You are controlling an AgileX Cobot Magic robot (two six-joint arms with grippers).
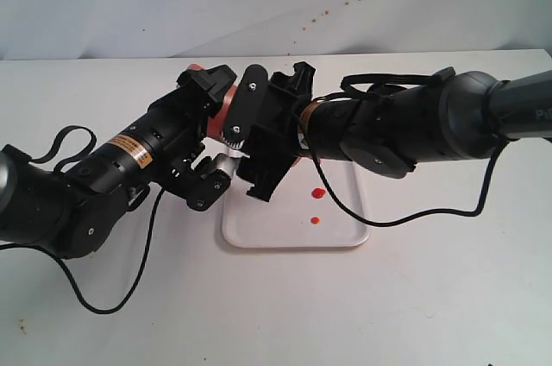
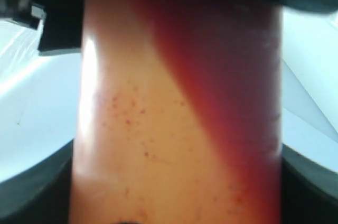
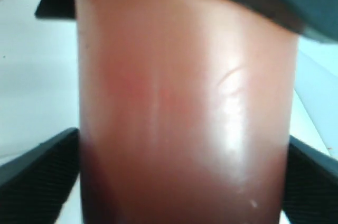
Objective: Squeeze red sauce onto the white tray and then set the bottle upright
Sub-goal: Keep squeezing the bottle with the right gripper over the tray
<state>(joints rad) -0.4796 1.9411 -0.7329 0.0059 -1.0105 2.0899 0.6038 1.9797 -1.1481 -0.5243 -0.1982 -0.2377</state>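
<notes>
Holding the bottle (image 1: 226, 105) in the left pincer (image 1: 211, 133), clamped on its body, above one end of the white tray (image 1: 345, 228) so drops land inside. Flanking it with the right pincer (image 1: 276, 129); pressing or loose, cannot tell. Spots of red sauce (image 1: 318, 192) near the tray's middle.

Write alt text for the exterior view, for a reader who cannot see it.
The robot's black left arm and right arm meet over one end of a white tray, with an orange-red squeeze bottle mostly hidden between them. Two small drops of red sauce lie on the tray, which sits on a white table.
</notes>
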